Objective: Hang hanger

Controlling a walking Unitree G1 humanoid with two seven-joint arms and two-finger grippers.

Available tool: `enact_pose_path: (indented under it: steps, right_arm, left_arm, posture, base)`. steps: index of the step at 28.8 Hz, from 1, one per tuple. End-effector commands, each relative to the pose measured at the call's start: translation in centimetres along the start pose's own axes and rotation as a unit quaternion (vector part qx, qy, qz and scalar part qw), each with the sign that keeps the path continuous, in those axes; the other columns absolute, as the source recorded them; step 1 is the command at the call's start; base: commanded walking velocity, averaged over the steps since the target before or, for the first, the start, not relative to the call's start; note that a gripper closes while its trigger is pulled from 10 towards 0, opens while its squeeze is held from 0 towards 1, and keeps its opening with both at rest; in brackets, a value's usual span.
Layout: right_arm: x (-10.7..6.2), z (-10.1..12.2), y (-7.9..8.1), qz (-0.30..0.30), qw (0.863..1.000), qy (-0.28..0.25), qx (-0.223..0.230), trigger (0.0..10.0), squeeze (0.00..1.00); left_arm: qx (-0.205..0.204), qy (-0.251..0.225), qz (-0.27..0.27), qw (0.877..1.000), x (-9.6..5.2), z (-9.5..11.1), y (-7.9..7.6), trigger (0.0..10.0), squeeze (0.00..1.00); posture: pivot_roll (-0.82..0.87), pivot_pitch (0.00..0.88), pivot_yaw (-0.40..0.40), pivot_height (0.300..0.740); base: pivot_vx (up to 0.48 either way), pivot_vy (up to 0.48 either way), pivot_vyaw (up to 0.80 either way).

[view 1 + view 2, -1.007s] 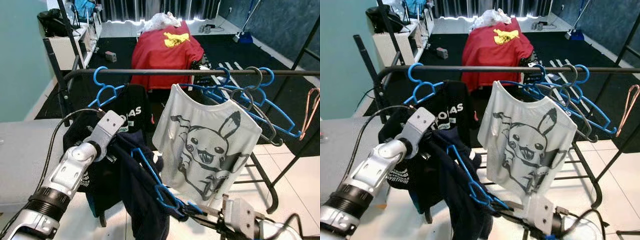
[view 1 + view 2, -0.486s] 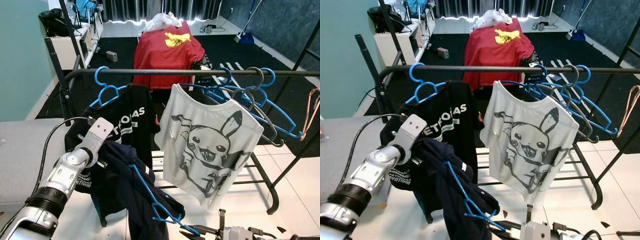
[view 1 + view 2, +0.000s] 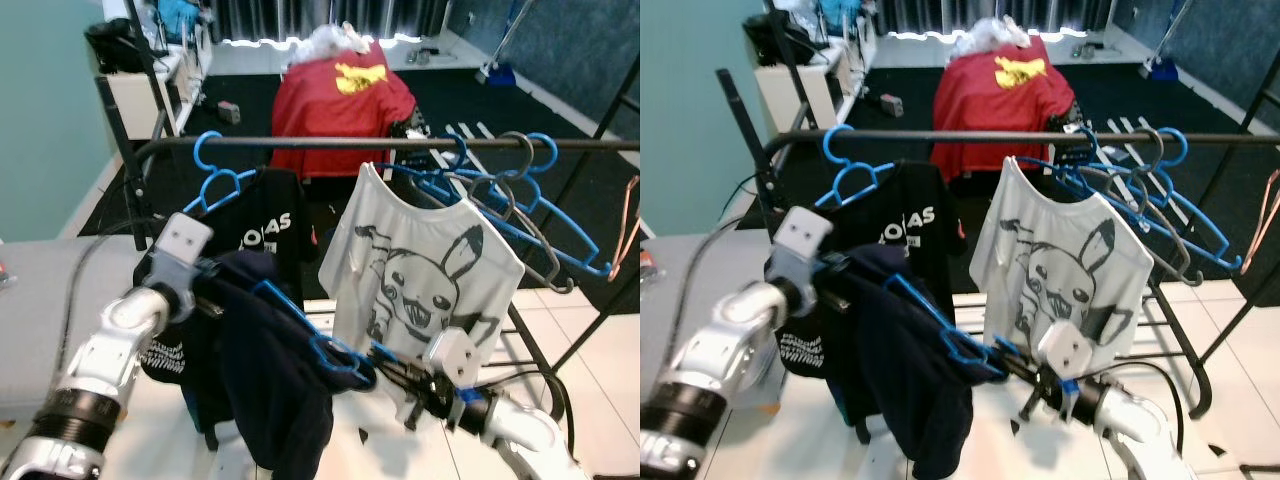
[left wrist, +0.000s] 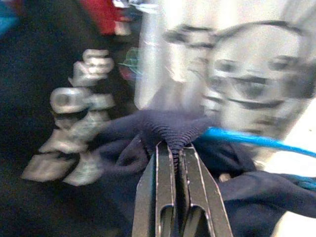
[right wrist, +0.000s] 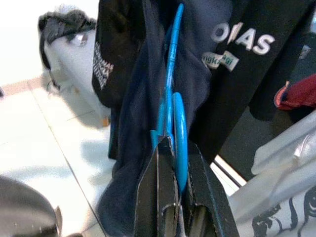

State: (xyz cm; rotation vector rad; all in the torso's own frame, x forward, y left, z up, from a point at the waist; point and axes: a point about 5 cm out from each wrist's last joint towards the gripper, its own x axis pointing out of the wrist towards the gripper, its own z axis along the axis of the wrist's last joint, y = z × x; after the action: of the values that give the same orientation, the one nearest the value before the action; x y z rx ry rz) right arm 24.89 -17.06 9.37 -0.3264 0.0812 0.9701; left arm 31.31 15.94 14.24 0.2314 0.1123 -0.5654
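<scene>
The robot stands in front of a black clothes rail (image 3: 330, 143), holding a blue hanger (image 3: 300, 322) with a dark navy garment (image 3: 265, 390) draped over it, below the rail and not yet hooked on. The left pincer (image 4: 174, 148) is closed on a bunched fold of the navy cloth at the upper end of the hanger; in the left wrist view its two black fingers (image 4: 163, 197) sit tight together with the fabric puckered between them. The right pincer (image 5: 170, 148) is clamped on the hanger's hook end, the blue plastic loop caught between its fingers. From the head views the hanger slopes downward from the left pincer toward the right pincer, and the navy garment hangs in a heavy fold beneath it.

On the rail behind, a black T-shirt (image 3: 270, 225) with white lettering hangs from a blue hanger near the left end. Beside it, towards the middle, hangs a white T-shirt (image 3: 425, 270) printed with a cartoon creature. Further right, a cluster of bare hangers (image 3: 510, 190), blue and grey, hooks over the rail. Beyond the rail, a red garment (image 3: 340, 105) with a yellow mark is spread over something on the dark carpet. A grey surface (image 3: 40, 300) lies to the robot's left.
</scene>
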Motion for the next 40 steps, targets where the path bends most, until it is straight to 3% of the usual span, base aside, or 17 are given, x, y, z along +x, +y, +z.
enact_pose_path:
  steps: [1,4,5,6,8,12,17,18,20,21,22,25,26,27,28,36,40]
  right_arm:
    - [0.4,-0.7,0.9,0.051,0.998,0.024,-0.011,0.0,0.00]
    - [1.1,-1.3,1.5,0.104,0.994,0.040,-0.021,0.0,0.00]
    - [1.9,-2.4,1.9,0.152,0.986,0.065,-0.019,0.0,0.00]
    - [1.9,-2.4,1.9,0.152,0.986,0.065,-0.019,0.0,0.00]
    - [4.0,-3.2,2.7,0.235,0.968,0.084,-0.008,0.0,0.00]
    - [6.0,-3.2,3.7,0.315,0.942,0.111,-0.024,0.0,0.00]
    - [6.5,-2.9,3.9,0.331,0.936,0.112,-0.039,0.0,0.00]
    - [6.9,-2.2,3.7,0.340,0.934,0.096,-0.054,0.0,0.00]
    - [6.9,-2.2,3.7,0.340,0.934,0.096,-0.054,0.0,0.00]
    - [6.9,-1.6,3.3,0.346,0.932,0.080,-0.067,0.0,0.00]
    - [6.3,-1.1,2.9,0.350,0.932,0.066,-0.071,0.0,0.00]
    - [5.4,-1.0,2.5,0.358,0.929,0.060,-0.068,0.0,0.00]
    - [3.4,-1.2,2.1,0.363,0.927,0.062,-0.063,0.0,0.00]
    - [3.4,-1.2,2.1,0.363,0.927,0.062,-0.063,0.0,0.00]
    - [1.6,-1.3,1.7,0.369,0.925,0.067,-0.062,0.0,0.00]
    - [-3.4,0.1,0.4,0.348,0.933,0.070,-0.061,0.0,0.00]
    - [-5.2,1.4,1.1,0.371,0.925,0.063,-0.050,0.0,0.00]
  left_arm:
    - [-0.003,0.024,-0.039,0.999,-0.5,-0.7,-1.1,0.0,0.00]
    - [0.000,0.057,-0.081,0.995,-1.1,-1.9,-2.6,0.0,0.00]
    - [-0.002,0.104,-0.115,0.988,-2.2,-3.6,-3.9,0.0,0.00]
    - [-0.002,0.104,-0.115,0.988,-2.2,-3.6,-3.9,0.0,0.00]
    - [0.014,0.170,-0.104,0.980,-3.0,-6.3,-4.8,0.0,0.00]
    - [0.034,0.174,-0.043,0.983,-2.1,-6.4,-4.2,0.0,0.00]
    - [0.035,0.170,-0.024,0.985,-1.8,-6.1,-3.6,0.0,0.00]
    - [0.048,0.177,0.014,0.983,-1.7,-6.2,-1.9,0.0,0.00]
    - [0.048,0.177,0.014,0.983,-1.7,-6.2,-1.9,0.0,0.00]
    - [0.057,0.191,0.049,0.979,-2.1,-6.2,-0.2,0.0,0.00]
    - [0.067,0.207,0.079,0.973,-2.6,-6.4,1.4,0.0,0.00]
    - [0.073,0.225,0.101,0.966,-3.2,-6.6,2.6,0.0,0.00]
    - [0.080,0.246,0.115,0.959,-3.9,-7.0,3.7,0.0,0.00]
    - [0.080,0.246,0.115,0.959,-3.9,-7.0,3.7,0.0,0.00]
    - [0.086,0.265,0.124,0.952,-4.5,-7.5,4.5,0.0,0.00]
    - [0.102,0.310,0.133,0.936,-5.9,-9.5,5.6,0.0,0.00]
    - [0.098,0.314,0.135,0.935,-5.9,-10.0,5.4,0.0,0.00]
  posture:
    - [-0.02,0.064,0.009,0.740]
    - [-0.02,0.064,0.003,0.740]
    - [-0.01,0.070,-0.004,0.740]
    - [-0.01,0.070,-0.004,0.740]
    - [-0.01,0.073,-0.017,0.740]
    - [0.01,0.070,-0.038,0.740]
    - [0.02,0.066,-0.044,0.740]
    - [0.02,0.064,-0.047,0.740]
    - [0.02,0.064,-0.047,0.740]
    - [0.01,0.065,-0.040,0.740]
    - [0.00,0.066,-0.037,0.740]
    - [-0.01,0.065,-0.033,0.740]
    - [-0.02,0.068,-0.029,0.740]
    - [-0.02,0.068,-0.029,0.740]
    - [-0.03,0.070,-0.030,0.740]
    - [-0.05,0.072,-0.028,0.740]
    - [-0.04,0.067,-0.027,0.740]
  base:
    - [0.000,0.000,0.00]
    - [0.000,0.000,0.00]
    - [0.000,0.000,0.00]
    - [0.000,0.000,0.00]
    - [0.000,0.000,0.00]
    - [0.000,0.000,0.00]
    - [0.000,0.000,0.00]
    - [0.000,0.000,0.00]
    - [0.000,0.000,0.00]
    - [0.000,0.000,0.00]
    - [0.000,0.000,0.00]
    - [0.000,0.000,0.00]
    - [0.000,0.000,0.00]
    - [0.000,0.000,0.00]
    - [0.000,0.000,0.00]
    - [0.000,0.000,0.00]
    - [0.000,0.000,0.00]
